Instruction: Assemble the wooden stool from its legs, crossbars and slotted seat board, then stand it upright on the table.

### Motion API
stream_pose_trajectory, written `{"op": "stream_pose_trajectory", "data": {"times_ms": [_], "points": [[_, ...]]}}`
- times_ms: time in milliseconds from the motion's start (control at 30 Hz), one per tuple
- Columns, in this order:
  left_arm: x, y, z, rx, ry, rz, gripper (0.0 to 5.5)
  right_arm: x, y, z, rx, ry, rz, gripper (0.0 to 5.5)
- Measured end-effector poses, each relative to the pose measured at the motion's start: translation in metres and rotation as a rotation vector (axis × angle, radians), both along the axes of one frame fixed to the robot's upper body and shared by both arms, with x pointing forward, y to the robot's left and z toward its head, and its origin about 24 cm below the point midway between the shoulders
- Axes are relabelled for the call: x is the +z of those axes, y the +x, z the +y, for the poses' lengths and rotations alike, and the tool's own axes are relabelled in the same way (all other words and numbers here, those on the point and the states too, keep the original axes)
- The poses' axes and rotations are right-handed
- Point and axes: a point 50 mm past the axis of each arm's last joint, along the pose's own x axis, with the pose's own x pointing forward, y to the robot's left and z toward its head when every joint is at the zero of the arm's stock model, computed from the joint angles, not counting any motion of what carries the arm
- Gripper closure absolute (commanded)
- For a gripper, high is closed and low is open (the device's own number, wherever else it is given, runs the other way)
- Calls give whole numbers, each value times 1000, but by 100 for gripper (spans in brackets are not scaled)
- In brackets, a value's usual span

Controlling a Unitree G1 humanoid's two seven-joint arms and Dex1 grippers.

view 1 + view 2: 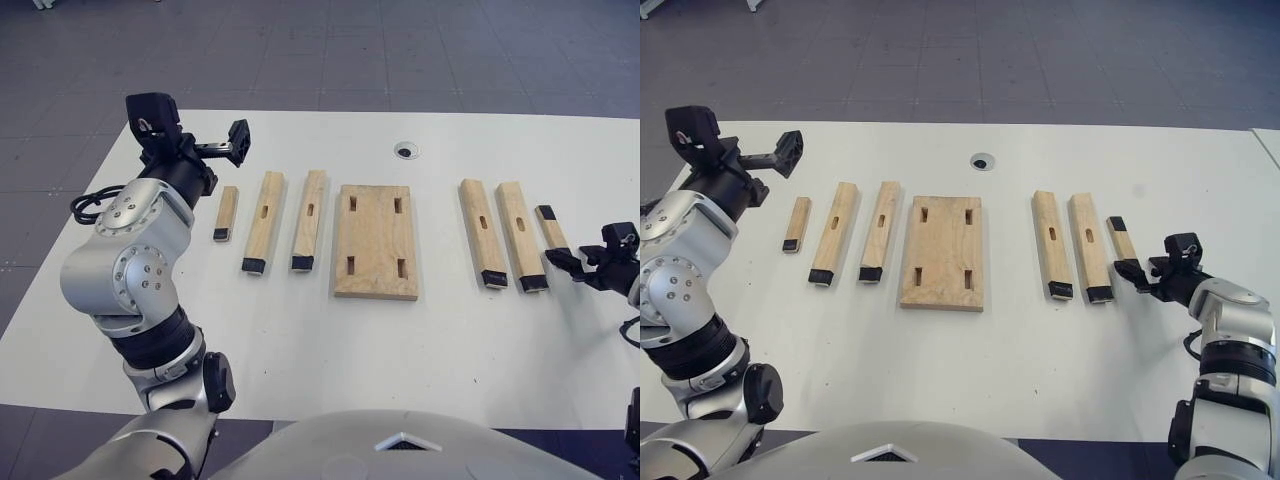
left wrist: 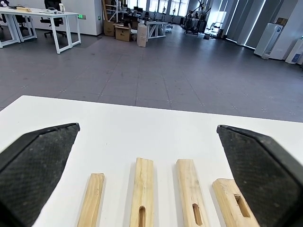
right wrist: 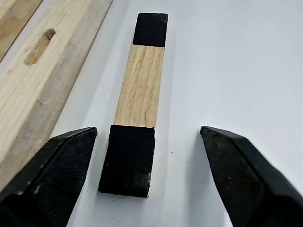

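The short crossbar (image 3: 140, 85) with black ends lies flat at the far right of the row of stool parts on the white desk (image 1: 450, 340). It is directly ahead of the right claw (image 3: 147, 135). Its long axis runs straight away from that claw, parallel to the slotted leg (image 3: 33, 80) just beside it. The right claw is spread wide. The crossbar's near black end sits in the gap between the fingers, touching neither and closer to the finger on the leg's side. So the bar lies along the line of reach and across the closing direction, which looks right for a pinch on its narrow sides. Shifting a little toward the leg would centre it. The risk is the inner finger brushing the leg, since the two pieces lie close together. The seat board (image 1: 375, 240) rests flat in the middle of the row with its four slots facing up, well apart from this end. The left claw (image 2: 147, 128), also wide open and holding nothing, hovers above the far left of the desk near the other crossbar (image 1: 226, 213). That makes the right arm plainly the nearer one for this piece.
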Motion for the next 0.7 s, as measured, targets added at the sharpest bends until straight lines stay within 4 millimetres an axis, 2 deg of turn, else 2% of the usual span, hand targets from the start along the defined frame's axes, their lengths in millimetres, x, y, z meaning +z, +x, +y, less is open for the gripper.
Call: {"op": "stream_pose_trajectory", "data": {"times_ms": [400,567,700], "points": [[-3,1,4,29,-8,11,10,0,2,6,43,-10,-2,421],[-3,2,4,35,-12,8,10,0,4,7,42,-19,-3,422],[-4,4,8,42,-7,15,10,12,20,7,-33,-50,-48,422]]}}
